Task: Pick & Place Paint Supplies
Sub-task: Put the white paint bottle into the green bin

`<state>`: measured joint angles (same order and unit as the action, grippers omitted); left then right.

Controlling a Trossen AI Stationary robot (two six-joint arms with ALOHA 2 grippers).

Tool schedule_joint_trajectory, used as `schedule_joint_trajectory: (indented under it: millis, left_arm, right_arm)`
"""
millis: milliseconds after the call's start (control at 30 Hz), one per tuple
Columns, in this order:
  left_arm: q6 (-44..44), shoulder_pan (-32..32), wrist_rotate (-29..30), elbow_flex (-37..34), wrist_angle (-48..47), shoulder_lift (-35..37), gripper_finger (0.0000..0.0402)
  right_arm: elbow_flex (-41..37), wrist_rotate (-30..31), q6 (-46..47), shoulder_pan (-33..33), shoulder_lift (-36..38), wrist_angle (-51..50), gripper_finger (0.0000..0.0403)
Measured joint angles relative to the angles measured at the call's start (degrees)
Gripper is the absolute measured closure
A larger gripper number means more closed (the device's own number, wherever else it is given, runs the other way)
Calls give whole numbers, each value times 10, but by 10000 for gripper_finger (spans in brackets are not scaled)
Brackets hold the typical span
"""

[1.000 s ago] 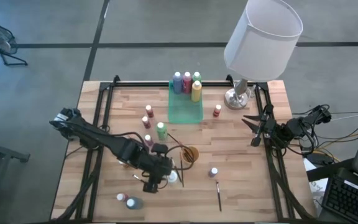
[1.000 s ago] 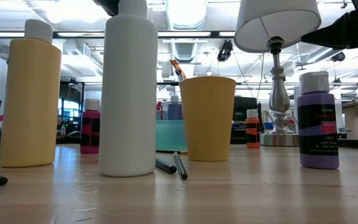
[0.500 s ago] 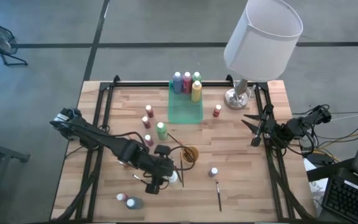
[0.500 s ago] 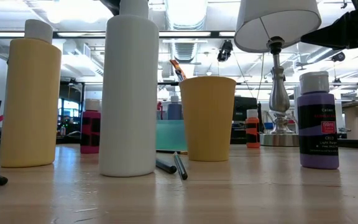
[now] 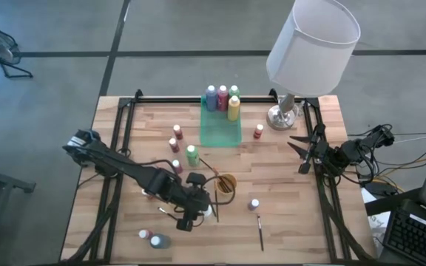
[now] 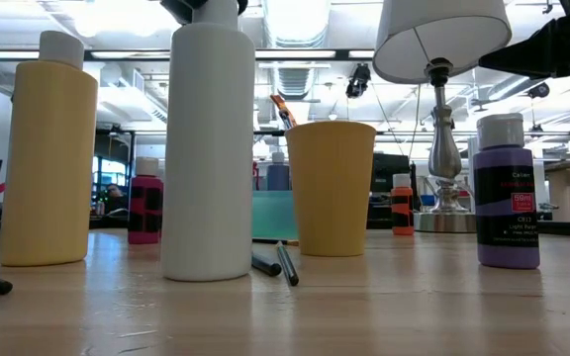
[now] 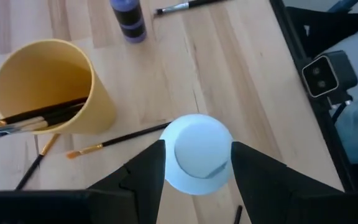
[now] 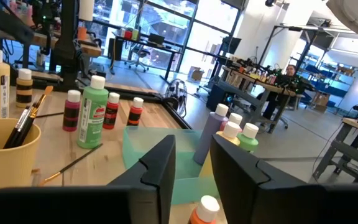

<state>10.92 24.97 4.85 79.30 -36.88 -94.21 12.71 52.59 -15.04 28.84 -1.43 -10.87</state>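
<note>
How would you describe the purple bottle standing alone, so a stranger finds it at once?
Start at the orange-yellow cup holding brushes, near the table's middle. Just beyond it, toward the right arm's side and the near edge, stands the purple bottle. A lone paintbrush lies beside it; no other bottle is near.

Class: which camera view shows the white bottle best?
The low view: the white bottle stands full height up front. The left wrist view shows only its cap between the left gripper fingers. From above it is nearly hidden under that gripper. The right wrist view misses it.

tray [image 5: 220,129]: table's far middle | cup [image 5: 226,183]: centre | lamp [image 5: 310,44]: far right
</note>
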Motion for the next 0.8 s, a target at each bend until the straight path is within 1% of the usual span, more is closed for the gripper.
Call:
schedule_joint_trajectory:
  millis: [267, 500, 633, 800]
  left_arm:
    - [-1, 0, 1, -1, 2, -2, 213]
    - [-18, 0, 2, -38, 67, -1, 213]
    - [-18, -1, 2, -46, 74, 0, 213]
    - [-18, -1, 2, -47, 73, 2, 217]
  right_arm:
    - [0, 0, 0, 0, 0, 0, 339]
    - [0, 0, 0, 0, 0, 0, 358]
    - [0, 0, 0, 0, 0, 0, 358]
    - [0, 0, 0, 0, 0, 0, 344]
